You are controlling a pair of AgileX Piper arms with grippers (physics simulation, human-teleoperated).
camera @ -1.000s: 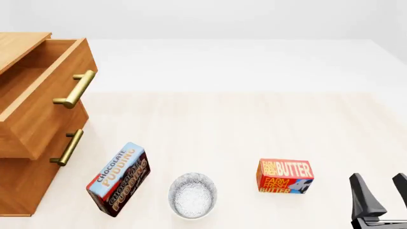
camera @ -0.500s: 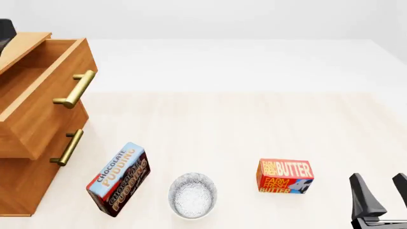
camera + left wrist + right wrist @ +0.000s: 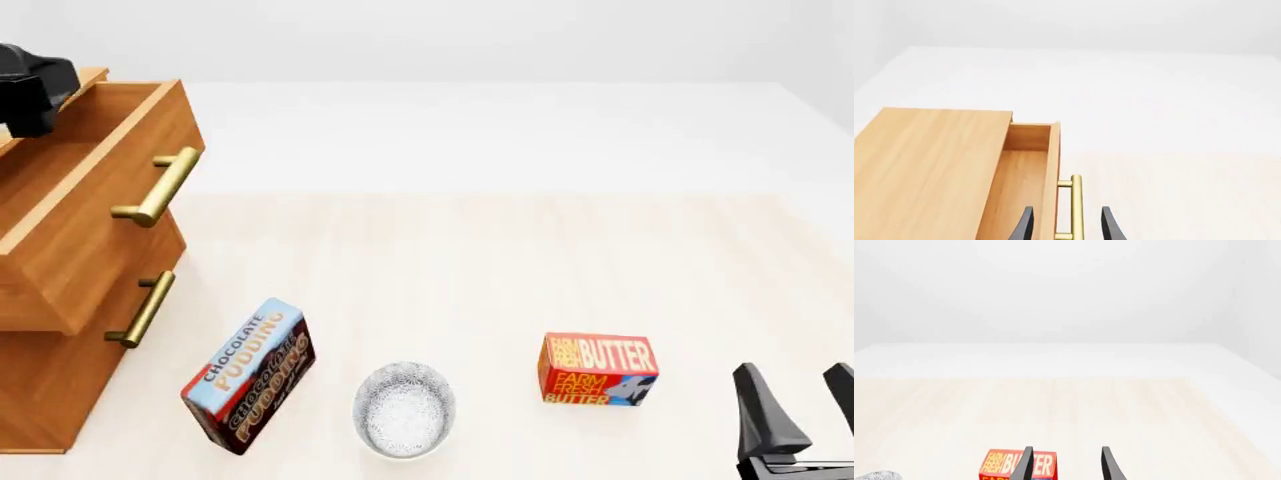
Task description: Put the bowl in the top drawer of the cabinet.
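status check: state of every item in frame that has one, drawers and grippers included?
top drawer: pulled open, nothing visible inside
lower drawer: shut
bowl: upright on table, empty
pudding box: on table, tilted
butter box: on table
left gripper: open, above the top drawer
right gripper: open, holding nothing

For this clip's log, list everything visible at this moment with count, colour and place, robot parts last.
Light-brown wooden cabinet: one, far left of the table.
Top drawer: one, light-brown wood with brass bar handle, pulled open.
Lower drawer: one, same wood and handle, closed.
Chocolate pudding box: one, blue and brown, near the cabinet, left of the bowl.
Small white speckled bowl: one, front centre of the table.
Butter box: one, red and yellow, right of the bowl.
Left gripper: black, open, above the top drawer.
Right gripper: black, open, front right corner.
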